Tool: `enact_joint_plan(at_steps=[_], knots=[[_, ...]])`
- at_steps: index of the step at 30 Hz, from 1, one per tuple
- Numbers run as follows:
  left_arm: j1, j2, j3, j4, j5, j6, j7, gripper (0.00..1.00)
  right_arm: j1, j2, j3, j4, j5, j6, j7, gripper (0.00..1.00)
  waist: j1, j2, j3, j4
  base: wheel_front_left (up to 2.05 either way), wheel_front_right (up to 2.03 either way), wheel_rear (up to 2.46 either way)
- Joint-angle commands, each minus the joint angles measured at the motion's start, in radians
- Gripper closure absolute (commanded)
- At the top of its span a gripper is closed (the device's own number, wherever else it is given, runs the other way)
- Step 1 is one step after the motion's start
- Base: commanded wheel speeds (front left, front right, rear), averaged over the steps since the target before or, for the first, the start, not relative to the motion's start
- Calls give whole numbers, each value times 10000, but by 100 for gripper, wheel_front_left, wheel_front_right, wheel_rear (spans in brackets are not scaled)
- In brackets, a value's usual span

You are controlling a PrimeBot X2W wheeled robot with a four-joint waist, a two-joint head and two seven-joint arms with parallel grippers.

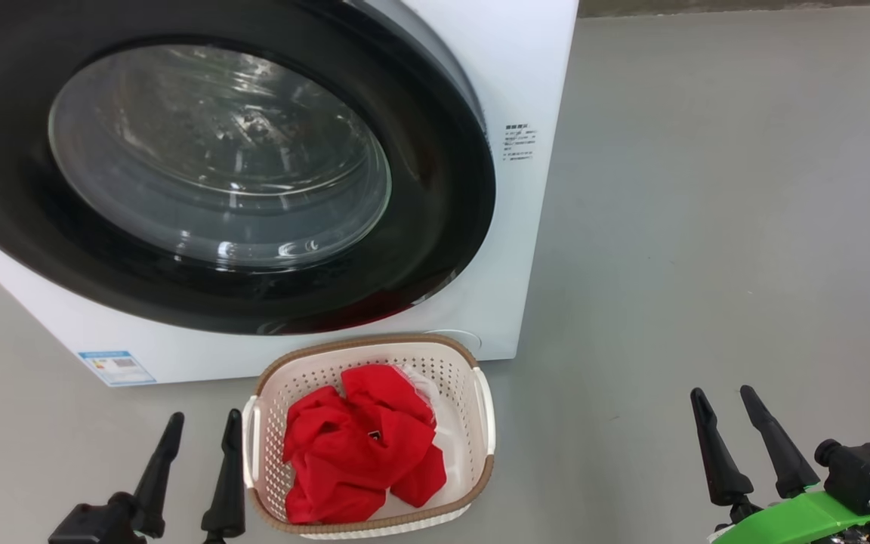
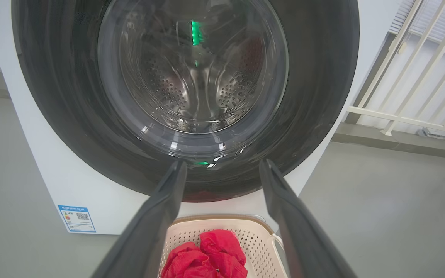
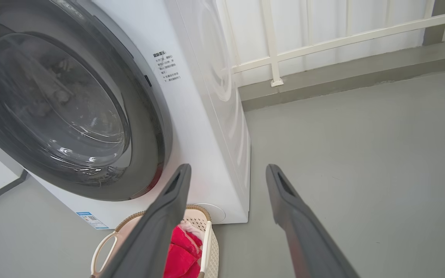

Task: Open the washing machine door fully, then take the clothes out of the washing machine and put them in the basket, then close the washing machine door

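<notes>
You see the washing machine door (image 1: 435, 189) shut against the washing machine (image 1: 526, 75). The clothes (image 1: 363, 453) (red, crumpled) lie in the basket (image 1: 363, 344) on the floor (image 1: 707, 227) just before it. Your left pincer (image 1: 205, 415) and right pincer (image 1: 722, 391) flank the basket, both spread wide, holding nothing.

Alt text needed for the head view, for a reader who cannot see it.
Red clothes lie in a cream basket on the grey floor before a white washing machine whose door is shut. The left gripper and right gripper stand open and empty along the bottom edge.
</notes>
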State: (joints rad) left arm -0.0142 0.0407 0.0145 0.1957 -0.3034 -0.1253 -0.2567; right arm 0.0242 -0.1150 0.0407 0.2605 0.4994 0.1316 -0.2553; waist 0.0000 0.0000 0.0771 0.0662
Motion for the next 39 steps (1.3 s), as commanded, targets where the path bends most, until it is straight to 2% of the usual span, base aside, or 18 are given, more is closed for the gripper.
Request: enact_joint_plan(at_steps=[1, 28, 29, 30, 35, 39], knots=[[-48, 95, 420, -283, 149, -53, -51, 0, 18, -38, 121, -288, -109, -9, -65, 0, 0, 0, -42, -77, 0, 0, 0], [71, 95, 721, -138, -37, -53, -51, 0, 48, 139, 83, -279, -159, -9, -65, 0, 0, 0, -187, -108, 0, 0, 0], [69, 95, 727, -149, -64, -53, -51, 100, 50, 137, 80, -277, -158, -9, -65, 100, 0, 0, -193, -104, 0, 0, 0], [192, -2, 351, 121, -35, 6, 2, 100, 151, 251, -161, 21, -81, 0, 2, 100, 0, 0, -192, -106, 0, 0, 0], [204, -107, 229, 876, -54, 15, 104, 100, 158, 431, -114, 790, -68, 0, 16, 100, 0, 0, -194, -108, 0, 0, 0], [175, -99, 248, 851, -474, 13, 216, 100, 125, 431, -148, 739, 299, 0, 124, 100, 8, 0, -216, -126, 0, 0, 0]])
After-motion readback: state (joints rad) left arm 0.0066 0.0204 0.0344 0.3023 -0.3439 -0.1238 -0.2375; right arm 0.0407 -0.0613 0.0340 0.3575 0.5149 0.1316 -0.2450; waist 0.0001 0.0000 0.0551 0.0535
